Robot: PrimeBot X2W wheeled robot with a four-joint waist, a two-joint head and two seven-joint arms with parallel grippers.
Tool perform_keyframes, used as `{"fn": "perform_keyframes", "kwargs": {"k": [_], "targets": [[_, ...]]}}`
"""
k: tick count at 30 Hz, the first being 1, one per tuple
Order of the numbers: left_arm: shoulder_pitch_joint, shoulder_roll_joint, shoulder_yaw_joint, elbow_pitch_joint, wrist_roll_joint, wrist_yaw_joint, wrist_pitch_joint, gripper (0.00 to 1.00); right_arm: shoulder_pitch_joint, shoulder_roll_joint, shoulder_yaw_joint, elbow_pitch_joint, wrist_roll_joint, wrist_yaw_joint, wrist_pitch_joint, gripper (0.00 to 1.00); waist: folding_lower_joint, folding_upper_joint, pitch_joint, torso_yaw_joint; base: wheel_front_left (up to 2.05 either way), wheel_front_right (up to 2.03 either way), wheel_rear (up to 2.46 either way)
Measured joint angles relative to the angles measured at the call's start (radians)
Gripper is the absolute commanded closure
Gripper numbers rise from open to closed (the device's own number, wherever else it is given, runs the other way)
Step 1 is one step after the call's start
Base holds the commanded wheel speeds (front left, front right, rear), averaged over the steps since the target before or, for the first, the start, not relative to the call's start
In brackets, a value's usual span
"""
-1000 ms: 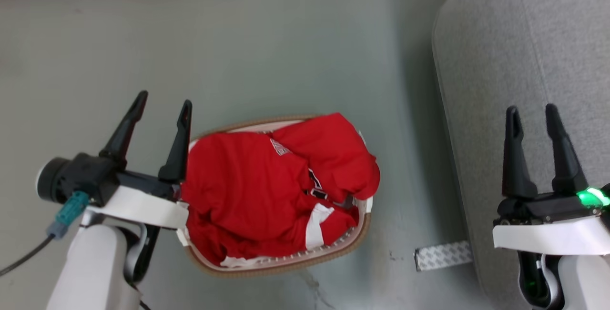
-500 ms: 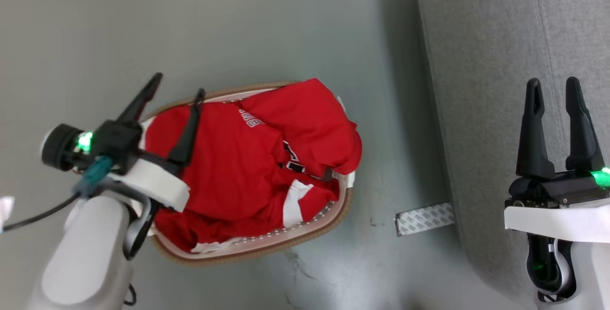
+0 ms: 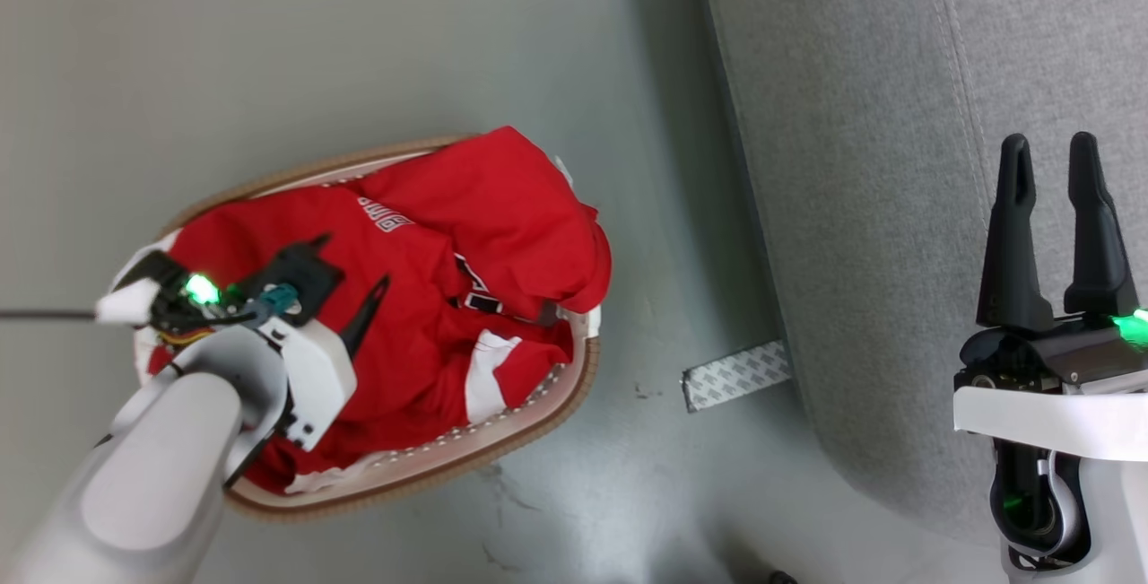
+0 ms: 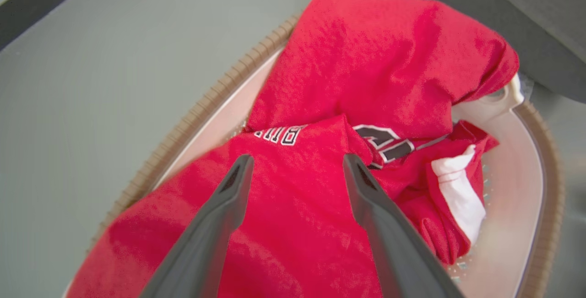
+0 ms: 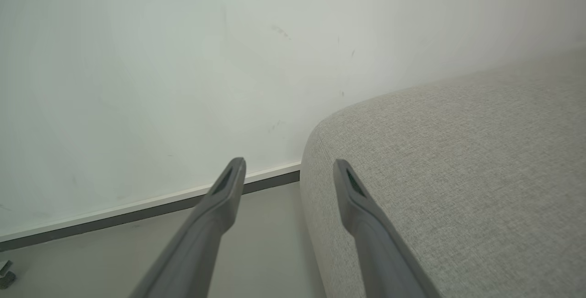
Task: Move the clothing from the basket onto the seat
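- Clearly the reach step: the left gripper (image 4: 297, 158), fingers spread, hovers over the red shirt (image 3: 466, 234) heaped in the laundry basket (image 3: 538, 414), centre left of the head view.
- Next, I judge: lower and pinch a thick fold.
- Right gripper (image 3: 1048, 140), fingers apart and empty, lower right against the grey seat (image 3: 897, 162).
- The left forearm hides the shirt's lower-left part.

Grey-green floor (image 3: 359, 46) is filling the head view's left, glare pooling at bottom centre. Tape strip (image 3: 735, 375) is lying on it. Right wrist view: pale scuffed wall (image 5: 183, 60) is meeting a dark baseboard (image 5: 137, 213).
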Motion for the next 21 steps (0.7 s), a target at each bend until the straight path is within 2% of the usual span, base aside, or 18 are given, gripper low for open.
{"fn": "perform_keyframes", "kwargs": {"k": [7,21], "targets": [[-0.045,0.022,-0.100,0.090,-0.016,0.000,0.109,0.00,0.001,0.000,0.020,-0.014,0.027,0.000,0.000,0.00,0.0000,0.0000,0.036,-0.030,0.00,0.00,0.00],[-0.147,0.114,-0.411,0.224,0.038,0.000,0.300,0.00,-0.018,0.000,0.072,-0.018,0.059,0.000,0.000,0.00,0.0000,0.0000,0.105,-0.079,0.00,0.00,0.00]]}}
